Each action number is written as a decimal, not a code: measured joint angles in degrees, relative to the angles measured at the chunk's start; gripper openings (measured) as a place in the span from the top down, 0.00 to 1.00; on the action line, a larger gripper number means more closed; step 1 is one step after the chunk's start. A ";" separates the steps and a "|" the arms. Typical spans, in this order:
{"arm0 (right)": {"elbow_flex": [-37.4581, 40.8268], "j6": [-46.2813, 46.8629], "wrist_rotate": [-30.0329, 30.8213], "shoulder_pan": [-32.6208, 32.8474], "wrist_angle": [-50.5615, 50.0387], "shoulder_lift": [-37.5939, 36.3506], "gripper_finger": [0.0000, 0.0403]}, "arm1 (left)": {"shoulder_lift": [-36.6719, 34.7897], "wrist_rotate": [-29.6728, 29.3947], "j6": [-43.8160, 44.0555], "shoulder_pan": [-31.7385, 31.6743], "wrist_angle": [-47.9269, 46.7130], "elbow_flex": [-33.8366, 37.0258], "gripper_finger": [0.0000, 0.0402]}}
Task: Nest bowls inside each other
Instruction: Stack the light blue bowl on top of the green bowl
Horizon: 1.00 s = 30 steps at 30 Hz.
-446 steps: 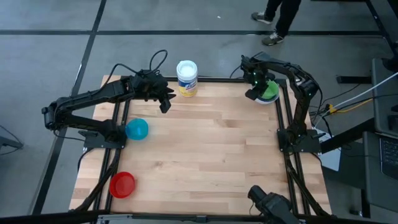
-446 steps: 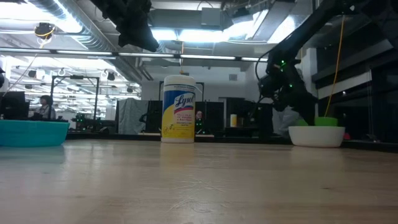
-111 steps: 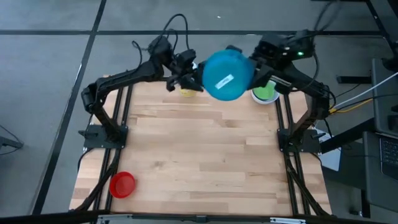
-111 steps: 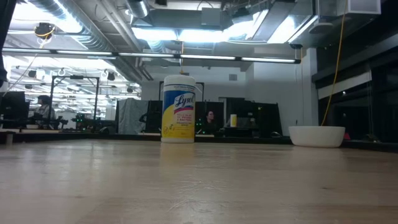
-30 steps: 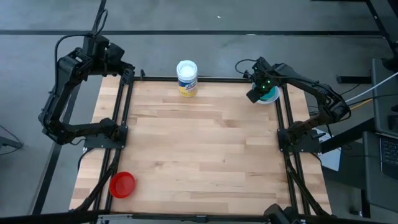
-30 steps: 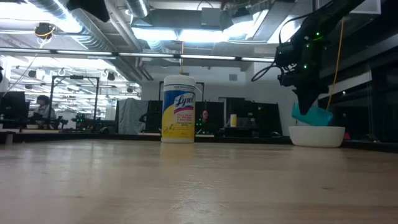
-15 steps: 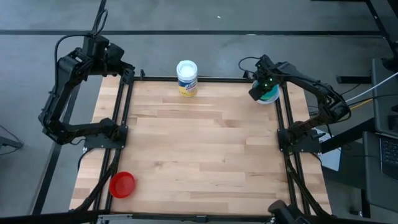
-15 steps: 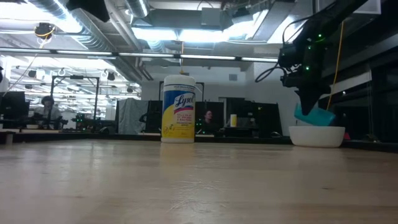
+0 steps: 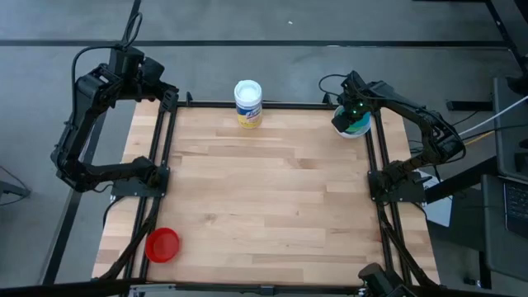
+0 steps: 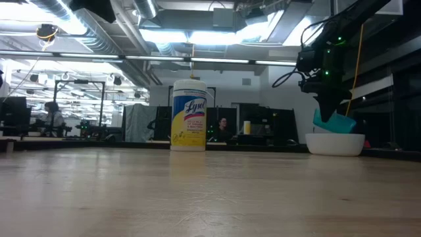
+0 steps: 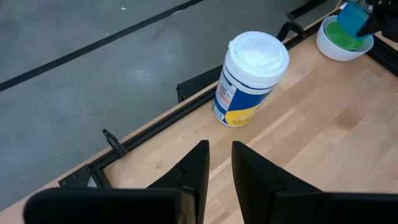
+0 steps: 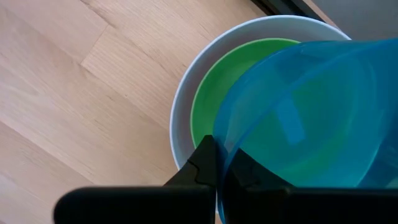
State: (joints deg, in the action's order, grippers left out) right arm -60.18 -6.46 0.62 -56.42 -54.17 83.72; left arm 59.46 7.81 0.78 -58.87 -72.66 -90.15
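My right gripper [image 12: 218, 163] is shut on a light blue bowl [image 12: 311, 112] at the table's far right corner. It holds that bowl just above a white bowl [image 12: 185, 106] that has a green bowl [image 12: 214, 106] nested inside. In the low view the light blue bowl [image 10: 334, 122] tilts over the white bowl [image 10: 335, 143]. A red bowl [image 9: 162, 244] rests on its base near the table's near left corner. My left gripper [image 11: 221, 163] is raised over the far left corner, open by a narrow gap with nothing in it. My right gripper pinches the light blue bowl's rim [image 12: 225, 149], one finger inside the bowl and one outside. The fingers come from above, pointing down. The bowl hangs tilted over the green bowl; whether its lower edge touches the bowls below, I cannot tell.
A tall white wipes container [image 9: 247, 102] with a yellow label stands at the middle of the far edge. A black frame rail [image 9: 375, 165] runs along the table's edges. The wooden tabletop [image 9: 272, 198] is bare across its middle.
My right gripper has carried the light blue bowl a little toward the table's right edge, farther over the white bowl. The bowl stays tilted and at about the same height.
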 joint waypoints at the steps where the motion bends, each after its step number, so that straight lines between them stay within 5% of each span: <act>1: 0.00 -0.02 -0.02 0.00 0.00 0.00 1.00 | 0.00 0.00 0.00 0.00 0.02 0.00 0.84; 22: 0.00 -1.68 -1.60 -0.02 0.92 1.75 0.98 | -0.02 0.00 0.11 0.00 0.02 0.00 0.84; 30: 0.00 -1.71 -2.99 -0.02 1.92 1.75 0.75 | -0.04 0.00 0.00 0.00 0.02 0.00 0.84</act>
State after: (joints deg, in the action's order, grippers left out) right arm -60.18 -8.16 -2.36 -56.45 -52.26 85.47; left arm 59.42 7.81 0.78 -58.87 -72.64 -90.15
